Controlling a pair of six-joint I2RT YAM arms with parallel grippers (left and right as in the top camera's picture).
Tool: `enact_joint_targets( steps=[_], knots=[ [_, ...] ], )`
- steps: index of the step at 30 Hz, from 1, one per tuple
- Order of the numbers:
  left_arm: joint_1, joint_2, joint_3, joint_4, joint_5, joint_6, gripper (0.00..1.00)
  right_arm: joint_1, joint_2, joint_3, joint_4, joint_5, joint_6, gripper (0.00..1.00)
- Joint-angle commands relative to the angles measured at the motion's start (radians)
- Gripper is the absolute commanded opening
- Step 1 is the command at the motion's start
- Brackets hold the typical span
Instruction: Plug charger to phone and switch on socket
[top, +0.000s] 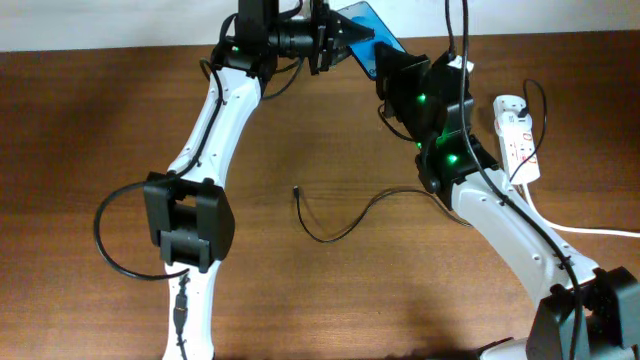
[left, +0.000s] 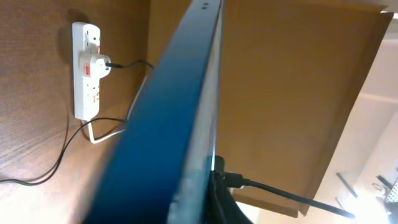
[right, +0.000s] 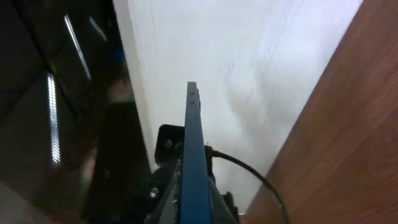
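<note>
Pincers meet at the far edge: the left pincer (top: 325, 48) clamps the black-framed, blue-screened smartphone (top: 362, 25) and the right pincer (top: 392, 72) clamps it close by, holding it tilted above the brown wooden tabletop (top: 100, 120). The thin black charger cable (top: 335, 232) lies loose mid-tabletop, well apart. The white elongated power strip (top: 517, 138) sits far right.

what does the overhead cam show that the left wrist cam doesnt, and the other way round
Only the overhead: the left arm, the right arm, and the charger with its plug tip lying loose on the table. Only the left wrist: the phone edge-on and close, and a white adapter seated in the socket. Both: phone, socket, its white cord and part of the charger.
</note>
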Motion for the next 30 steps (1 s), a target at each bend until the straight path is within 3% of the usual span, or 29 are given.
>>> enact_joint_targets(
  steps=[1,2,3,5,6,8,10,12,14,16,18,20,22,24,27,30],
  knots=[
    [-0.006,-0.013,0.013,0.005,-0.055,-0.036,0.08,0.015,0.013,0.016,-0.023,0.021,-0.041,0.04],
    [-0.006,-0.013,0.013,0.005,-0.070,-0.036,0.07,0.016,0.017,0.016,-0.024,0.010,-0.041,0.04],
    [-0.006,-0.013,0.013,0.005,-0.080,-0.036,0.00,0.016,0.017,0.016,-0.024,-0.008,-0.041,0.04],
    [-0.006,-0.013,0.013,0.005,-0.084,-0.034,0.00,0.017,0.017,0.016,-0.032,-0.038,-0.042,0.05],
    [-0.006,-0.013,0.012,0.005,-0.087,-0.018,0.00,0.016,0.017,0.016,-0.049,-0.050,-0.053,0.14],
    [-0.005,-0.013,0.012,0.005,-0.096,0.076,0.00,0.016,0.017,0.016,-0.076,-0.070,-0.099,0.18],
    [-0.005,-0.013,0.012,0.005,-0.096,0.195,0.00,0.014,0.017,0.016,-0.115,-0.087,-0.105,0.40],
    [0.002,-0.013,0.012,0.005,-0.103,0.198,0.00,0.008,0.016,0.016,-0.122,-0.109,-0.152,0.63],
    [0.028,-0.013,0.012,0.004,-0.100,0.198,0.00,-0.011,0.016,0.016,-0.122,-0.154,-0.229,0.77],
    [0.083,-0.013,0.012,-0.005,-0.022,0.230,0.00,-0.101,-0.011,0.016,-0.127,-0.298,-0.414,0.87],
    [0.161,-0.013,0.012,-0.114,0.100,0.386,0.00,-0.229,-0.042,0.016,-0.150,-0.534,-0.618,0.87],
    [0.237,-0.013,0.012,-0.346,0.218,0.646,0.00,-0.346,-0.043,0.016,-0.287,-0.734,-0.792,0.86],
    [0.286,-0.013,0.012,-0.614,0.193,0.863,0.00,-0.353,-0.042,0.016,-0.416,-0.739,-0.914,0.86],
    [0.315,-0.013,0.012,-0.801,0.134,0.999,0.00,-0.328,-0.038,0.016,-0.559,-0.680,-1.051,0.86],
    [0.313,-0.013,0.012,-0.956,0.142,1.154,0.00,-0.263,-0.038,0.016,-0.679,-0.550,-1.173,0.85],
    [0.316,-0.013,0.012,-1.078,0.304,1.364,0.00,-0.119,-0.006,0.016,-0.732,-0.435,-1.202,0.76]
  ],
)
